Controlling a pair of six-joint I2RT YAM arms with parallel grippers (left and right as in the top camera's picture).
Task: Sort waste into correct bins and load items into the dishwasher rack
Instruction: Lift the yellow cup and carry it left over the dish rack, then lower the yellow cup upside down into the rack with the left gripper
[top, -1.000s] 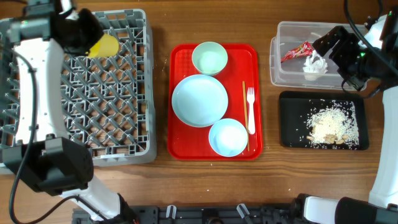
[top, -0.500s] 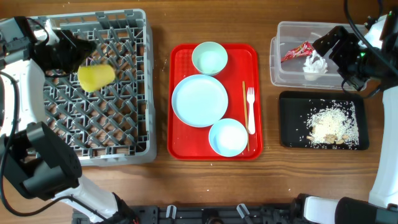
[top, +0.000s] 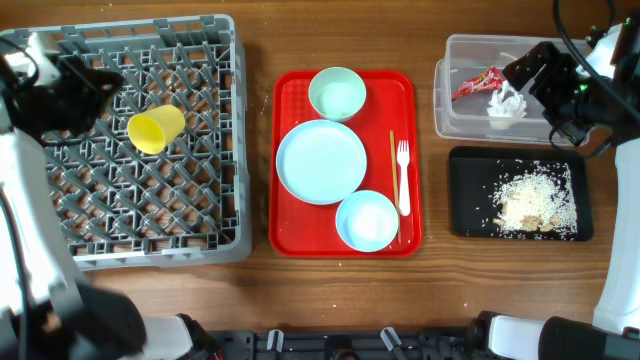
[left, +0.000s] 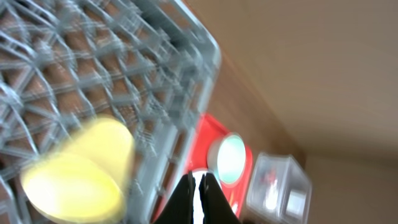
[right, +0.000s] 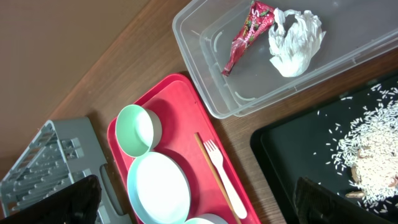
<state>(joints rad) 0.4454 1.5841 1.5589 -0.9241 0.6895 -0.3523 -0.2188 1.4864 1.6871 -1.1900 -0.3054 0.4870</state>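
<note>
The small yellow cup (top: 155, 130) lies on its side among the pegs of the grey dishwasher rack (top: 130, 215). My left gripper (top: 112, 78) hovers just behind and left of it, shut and empty; the left wrist view blurs the cup (left: 81, 177) beside the shut fingertips (left: 200, 182). On the red tray (top: 290, 230) rest the white plate (top: 321, 161), the pale green bowl (top: 337, 93), the small white bowl (top: 367, 220) and the fork (top: 403, 175). My right gripper (top: 545, 80) hangs open above the clear tub (top: 460, 60), which holds the red wrapper (right: 249, 34) and the napkin (right: 295, 40).
The black tray (top: 470, 215) in front of the tub carries the rice scraps (top: 535, 200). A thin wooden stick (top: 394, 185) lies next to the fork on the red tray. Bare wooden table shows between rack, red tray and bins.
The yellow cup went from the left gripper at the rack's back down onto the pegs. The left arm swung away to the left. The right arm stayed still.
</note>
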